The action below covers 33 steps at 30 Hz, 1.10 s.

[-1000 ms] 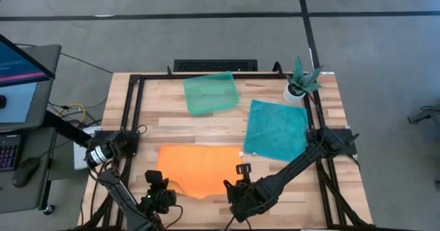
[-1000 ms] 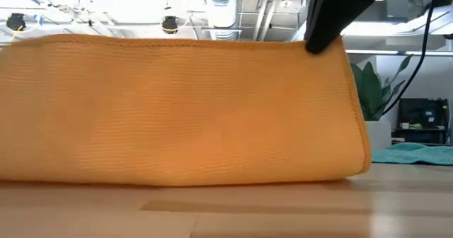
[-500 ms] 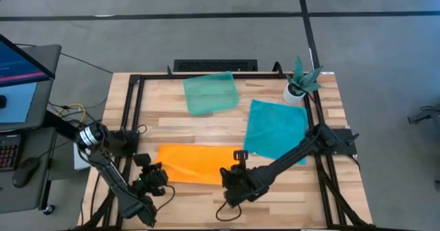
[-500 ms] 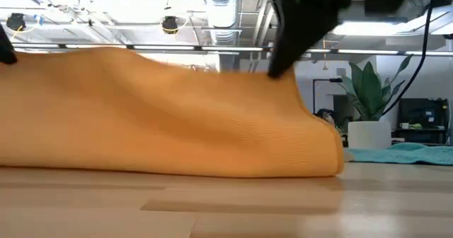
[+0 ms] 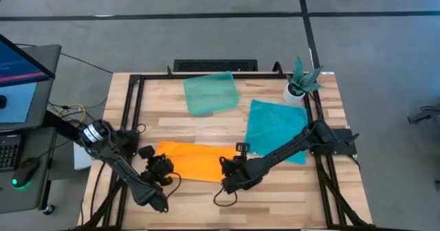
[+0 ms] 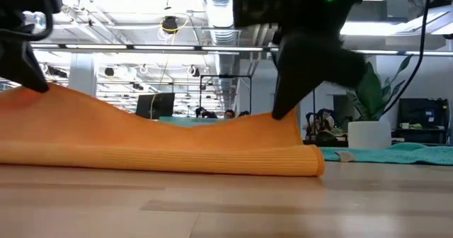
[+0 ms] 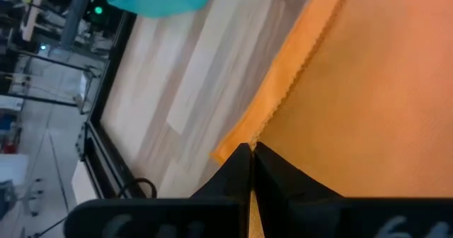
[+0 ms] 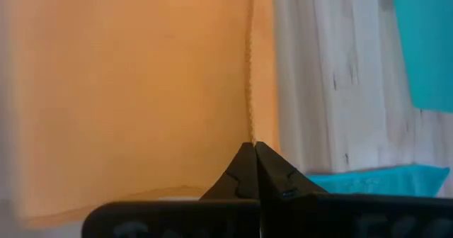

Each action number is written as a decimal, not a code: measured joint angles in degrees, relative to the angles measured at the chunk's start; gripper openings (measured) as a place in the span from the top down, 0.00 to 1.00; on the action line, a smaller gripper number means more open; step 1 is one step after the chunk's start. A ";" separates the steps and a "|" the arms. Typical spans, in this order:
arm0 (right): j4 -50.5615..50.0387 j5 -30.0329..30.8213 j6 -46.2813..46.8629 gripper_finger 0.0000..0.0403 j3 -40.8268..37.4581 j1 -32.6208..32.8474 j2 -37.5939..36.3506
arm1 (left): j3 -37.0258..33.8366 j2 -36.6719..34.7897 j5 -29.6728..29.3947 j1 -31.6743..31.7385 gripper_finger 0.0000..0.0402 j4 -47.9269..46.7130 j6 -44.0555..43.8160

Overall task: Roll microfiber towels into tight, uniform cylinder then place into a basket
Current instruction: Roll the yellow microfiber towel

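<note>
The wooden table point(image 5: 172, 117) carries a translucent green basket point(image 5: 210, 93), a teal towel point(image 5: 277, 128), a folded orange towel point(image 5: 192, 161) and a small potted plant point(image 5: 300, 80). The teal towel's near edge is probably hidden beneath an arm.

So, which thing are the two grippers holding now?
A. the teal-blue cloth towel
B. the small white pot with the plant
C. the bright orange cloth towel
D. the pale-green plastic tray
C: the left gripper and the right gripper are each shut on an edge of the bright orange cloth towel, as both wrist views show.
</note>
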 joint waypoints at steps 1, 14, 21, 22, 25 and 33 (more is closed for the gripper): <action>0.32 0.00 0.02 0.99 -0.44 -0.34 0.01 | 0.00 0.00 0.04 0.44 1.00 0.00 0.11; 2.96 -0.08 0.24 0.99 -1.80 -1.11 0.01 | 0.02 0.00 2.18 2.64 1.00 0.37 3.35; 3.68 -0.11 0.00 0.99 -1.80 -1.11 0.01 | 0.02 0.00 2.14 2.68 0.97 1.59 4.06; 3.68 -0.13 0.00 0.99 -1.80 -1.11 0.01 | 0.02 0.00 2.12 2.68 0.95 1.57 4.02; 3.81 -0.15 0.00 0.99 -1.80 -1.11 0.01 | 0.02 0.00 1.94 2.68 0.89 1.57 3.81; 4.32 -0.19 0.00 0.99 -1.80 -1.16 0.01 | 0.07 0.02 2.96 2.71 0.73 1.14 4.13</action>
